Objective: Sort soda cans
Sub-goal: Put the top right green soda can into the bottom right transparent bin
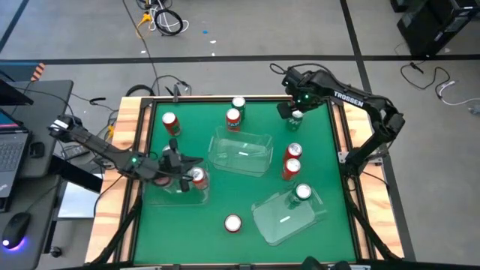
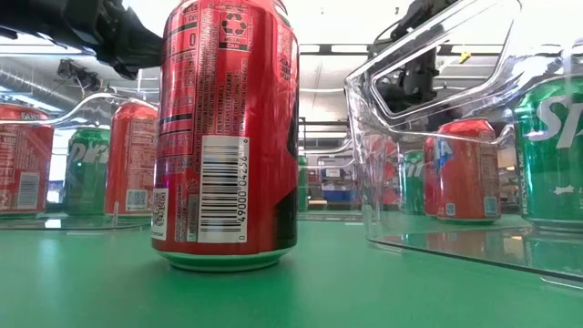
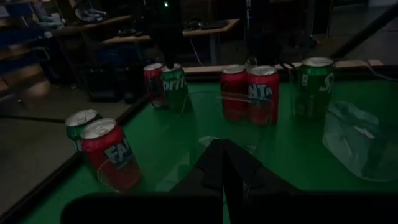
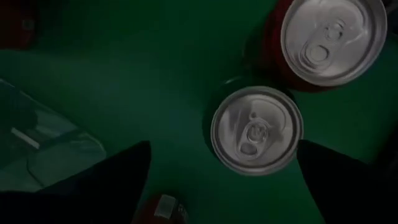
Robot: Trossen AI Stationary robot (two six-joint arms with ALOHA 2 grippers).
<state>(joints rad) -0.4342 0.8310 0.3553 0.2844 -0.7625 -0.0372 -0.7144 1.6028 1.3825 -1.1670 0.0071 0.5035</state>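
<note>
Red and green soda cans with silver tops stand about the green table. My right gripper (image 4: 230,171) is open at the table's far right, pointing down. Its fingers stand on either side of a green can (image 4: 256,129) (image 1: 296,116), apart from it. A red can (image 4: 333,40) stands close beside that can. My left gripper (image 3: 224,155) is shut and holds nothing. It hovers at the table's left (image 1: 178,160), above a clear bin (image 1: 161,196). In that bin a red can (image 1: 198,178) stands upright on its base.
A clear bin (image 1: 240,154) sits mid-table. Another clear bin (image 1: 277,221), near right, holds a green can (image 1: 302,192). Loose red cans stand far left (image 1: 169,122), far centre (image 1: 233,118), as a pair at the right (image 1: 292,159), and near the front edge (image 1: 232,223). Wooden rails border the table.
</note>
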